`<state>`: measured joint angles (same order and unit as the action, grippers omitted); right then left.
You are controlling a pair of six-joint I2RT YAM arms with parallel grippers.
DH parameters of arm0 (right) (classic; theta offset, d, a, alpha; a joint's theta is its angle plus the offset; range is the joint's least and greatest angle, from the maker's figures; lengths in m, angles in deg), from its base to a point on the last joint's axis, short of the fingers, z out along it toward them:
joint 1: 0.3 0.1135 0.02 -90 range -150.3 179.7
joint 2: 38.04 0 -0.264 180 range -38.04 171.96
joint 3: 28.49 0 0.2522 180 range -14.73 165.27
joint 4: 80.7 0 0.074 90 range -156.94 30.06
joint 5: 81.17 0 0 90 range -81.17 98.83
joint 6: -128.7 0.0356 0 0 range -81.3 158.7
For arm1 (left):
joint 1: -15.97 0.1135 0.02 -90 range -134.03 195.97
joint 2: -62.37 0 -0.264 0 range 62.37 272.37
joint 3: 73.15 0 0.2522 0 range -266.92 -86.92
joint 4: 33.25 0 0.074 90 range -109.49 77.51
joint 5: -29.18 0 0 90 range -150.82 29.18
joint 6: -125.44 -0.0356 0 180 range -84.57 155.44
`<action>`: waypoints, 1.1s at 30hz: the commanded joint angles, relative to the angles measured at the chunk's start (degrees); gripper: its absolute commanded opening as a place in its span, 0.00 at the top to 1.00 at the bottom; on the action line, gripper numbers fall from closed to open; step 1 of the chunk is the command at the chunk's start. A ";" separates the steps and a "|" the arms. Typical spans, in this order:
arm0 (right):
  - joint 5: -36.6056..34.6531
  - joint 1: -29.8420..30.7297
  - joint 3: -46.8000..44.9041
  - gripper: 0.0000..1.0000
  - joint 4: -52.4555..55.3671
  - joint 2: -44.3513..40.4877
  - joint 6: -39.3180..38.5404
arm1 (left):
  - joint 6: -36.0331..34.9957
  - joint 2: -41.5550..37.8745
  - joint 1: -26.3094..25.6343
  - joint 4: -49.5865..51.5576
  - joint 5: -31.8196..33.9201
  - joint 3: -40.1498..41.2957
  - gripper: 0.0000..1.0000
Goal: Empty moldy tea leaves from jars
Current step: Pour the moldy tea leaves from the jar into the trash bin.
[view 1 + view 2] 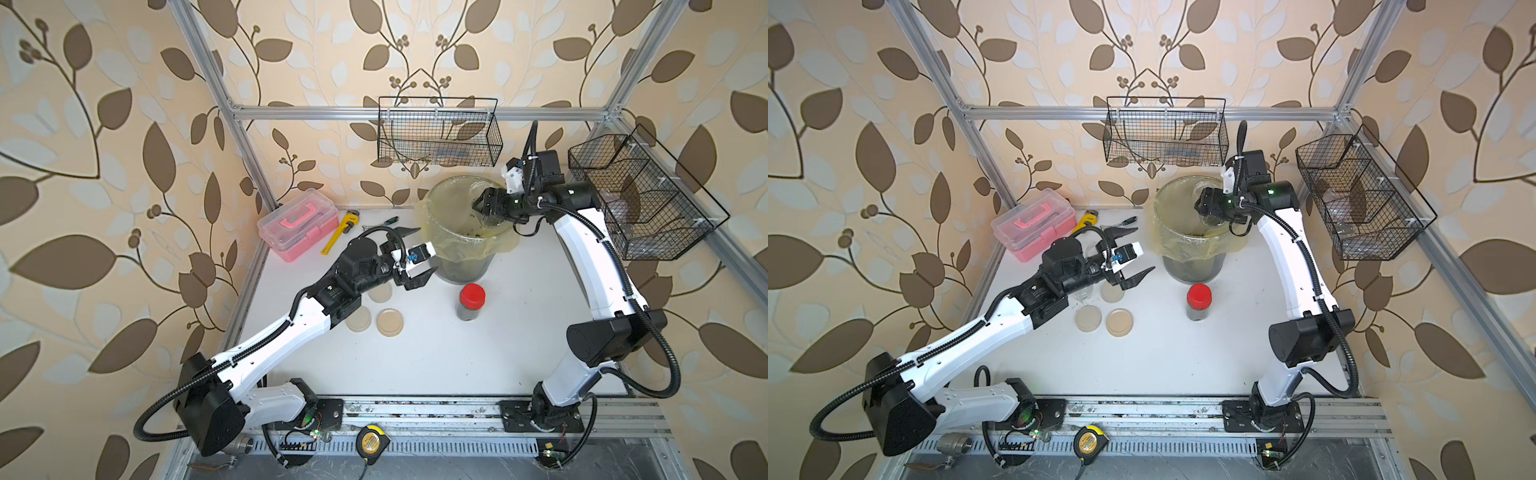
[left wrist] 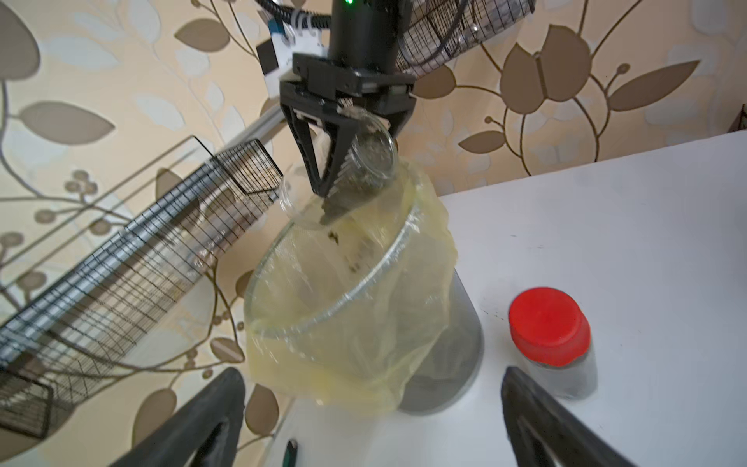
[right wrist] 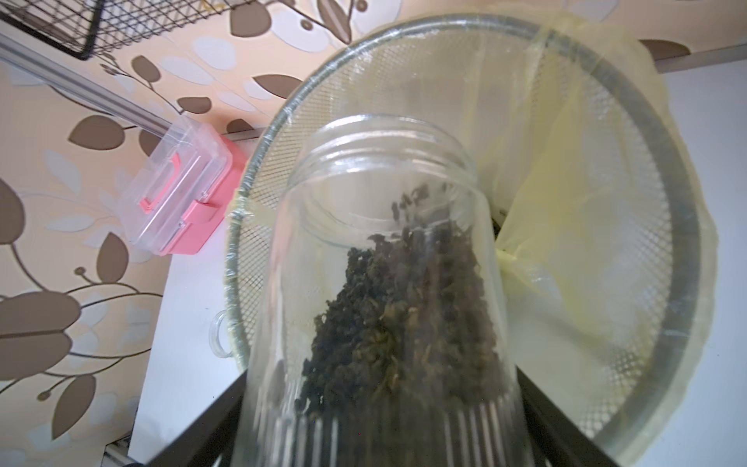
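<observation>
My right gripper is shut on an open clear glass jar. The jar is tilted mouth-down over the grey bin with its yellowish liner. Dark moldy tea leaves lie inside the jar, sliding toward its mouth, and a few specks cling to the liner. A jar with a red lid stands upright in front of the bin, its clear body greyish. My left gripper hangs open and empty to the left of the bin.
Three beige lids lie on the white table under my left arm, beside an empty clear jar. A pink toolbox, yellow wrench and screwdriver sit at the back left. Wire baskets hang behind and to the right.
</observation>
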<state>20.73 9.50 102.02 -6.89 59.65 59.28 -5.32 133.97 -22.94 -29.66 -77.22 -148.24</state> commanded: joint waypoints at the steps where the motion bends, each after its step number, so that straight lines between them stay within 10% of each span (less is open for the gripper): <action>1: 3.32 -0.45 -3.77 0.85 -7.40 -5.40 -0.25 | -6.69 5.09 0.51 -1.54 -5.65 -5.73 0.01; 15: 8.97 -0.75 -12.62 0.85 -10.87 -13.57 -2.64 | -25.45 30.45 3.79 9.85 -17.01 -39.16 0.01; 33: 19.60 -1.01 -11.88 0.86 -10.40 -15.80 -3.01 | -42.75 41.51 3.75 22.57 -25.92 -59.91 0.01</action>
<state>36.71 8.63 89.14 -13.40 46.30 57.26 -45.69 175.17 -19.21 -8.50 -99.56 -204.74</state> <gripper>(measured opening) 0.819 0.989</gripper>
